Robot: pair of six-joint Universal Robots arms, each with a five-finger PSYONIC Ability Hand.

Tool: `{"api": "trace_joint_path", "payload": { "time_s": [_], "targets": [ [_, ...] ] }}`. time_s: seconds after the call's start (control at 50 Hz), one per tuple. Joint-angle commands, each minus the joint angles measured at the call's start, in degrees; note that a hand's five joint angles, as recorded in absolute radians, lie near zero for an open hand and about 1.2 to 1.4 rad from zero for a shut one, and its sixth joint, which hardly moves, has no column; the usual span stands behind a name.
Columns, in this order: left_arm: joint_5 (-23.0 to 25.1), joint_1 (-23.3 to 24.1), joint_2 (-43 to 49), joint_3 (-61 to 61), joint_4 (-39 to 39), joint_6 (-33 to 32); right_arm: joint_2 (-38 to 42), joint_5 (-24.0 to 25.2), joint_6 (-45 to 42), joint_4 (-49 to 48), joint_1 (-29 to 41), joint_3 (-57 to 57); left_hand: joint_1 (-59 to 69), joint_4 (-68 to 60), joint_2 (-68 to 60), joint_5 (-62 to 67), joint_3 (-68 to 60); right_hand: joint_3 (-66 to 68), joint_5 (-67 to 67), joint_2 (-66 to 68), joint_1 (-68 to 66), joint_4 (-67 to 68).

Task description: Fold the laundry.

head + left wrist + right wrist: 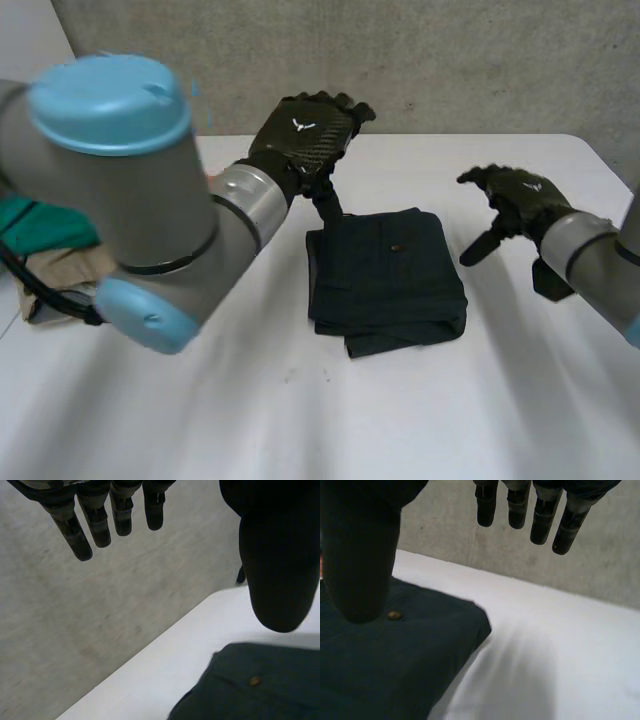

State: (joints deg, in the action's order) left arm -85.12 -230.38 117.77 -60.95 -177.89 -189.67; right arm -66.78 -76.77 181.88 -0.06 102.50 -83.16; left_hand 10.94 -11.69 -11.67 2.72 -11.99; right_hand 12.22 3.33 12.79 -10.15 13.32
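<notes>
Lying square at the middle of the white bench (300, 430), the dark blue-green folded garment (388, 285) forms a compact, layered rectangle with a small brown button (396, 247) on its top face. Judging by that shape, the folding looks largely finished. The robot's left hand (300, 135) hangs above the bench at about 11 o'clock from the garment, off its far corner. Its fingers (75, 535) are straight and spread, the thumb well away from them, gripping nothing. The right hand (515, 200) hovers at about 3 o'clock, apart from the cloth, its fingers (540, 520) likewise loose and separated, with nothing held. Both hands being clear of the cloth suits either a finished fold or a pause before another; which one cannot be told. At 9 o'clock, by the bench's edge, a green cloth (40, 225) and a tan item (65, 270) sit largely hidden behind the left arm, so what they are is unclear. The garment's lower layers jut out at its near edge, and its type is hard to make out.
</notes>
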Motion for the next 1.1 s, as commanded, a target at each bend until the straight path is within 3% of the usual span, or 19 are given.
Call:
{"api": "trace_joint_path", "payload": {
  "time_s": [0.02, 0.12, 0.5, 0.54, 0.6, 0.68, 0.9, 1.1],
  "targets": [
    [16.63, -2.09, -7.63, -10.23, 1.84, 2.99, -0.9, 5.93, 1.72, 0.15, -1.34, -8.68, 2.13, -1.38, -1.4, 0.35, -1.08, -2.22, -3.33, -2.79, 0.15, -3.32],
    [21.48, -2.18, -11.76, -15.77, 2.02, 3.16, -0.46, 7.34, 1.63, -2.39, -1.34, -12.02, 1.97, -1.21, -1.23, 0.18, -0.91, -2.22, -3.33, -2.79, 0.15, -3.32],
    [21.48, -1.74, -14.67, -17.89, 1.67, 3.43, 11.66, 6.55, 1.11, -10.13, 1.12, -6.93, 1.29, -0.54, -0.56, -0.49, -0.24, 2.4, 1.29, 1.82, -4.47, 1.3],
    [21.48, -1.74, -14.67, -17.8, 1.67, 3.43, 12.28, 6.37, 1.02, -10.13, 1.56, -6.23, 1.29, -0.54, -0.56, -0.49, -0.24, 6.75, 5.64, 6.18, -8.82, 5.66],
    [21.48, -1.91, -14.5, -17.8, 1.67, 3.43, 13.42, 5.76, 0.93, -10.22, 2.61, -4.56, 1.29, -0.54, -0.56, -0.49, -0.24, 25.57, 24.46, 25.0, -27.64, 24.47],
    [21.48, -2.18, -14.32, -17.98, 1.67, 3.43, 16.05, 4.18, 0.58, -10.13, 3.23, -0.53, 1.12, -0.37, -0.39, -0.66, -0.07, 65.68, 64.57, 65.11, -67.75, 64.59],
    [21.48, -2.27, -13.97, -18.42, 1.58, 3.6, 19.13, -0.48, -4.08, -10.92, 1.83, 11.25, 0.79, -0.04, -0.06, -1.0, 0.27, 67.78, 66.67, 67.21, -69.85, 66.68],
    [21.57, -2.35, -14.05, -18.07, 1.58, 3.6, 27.03, -5.49, -8.64, -10.84, -8.45, 26.53, 0.79, -0.04, -0.06, -1.0, 0.27, 67.78, 66.67, 67.21, -69.85, 66.68]
  ]
}}
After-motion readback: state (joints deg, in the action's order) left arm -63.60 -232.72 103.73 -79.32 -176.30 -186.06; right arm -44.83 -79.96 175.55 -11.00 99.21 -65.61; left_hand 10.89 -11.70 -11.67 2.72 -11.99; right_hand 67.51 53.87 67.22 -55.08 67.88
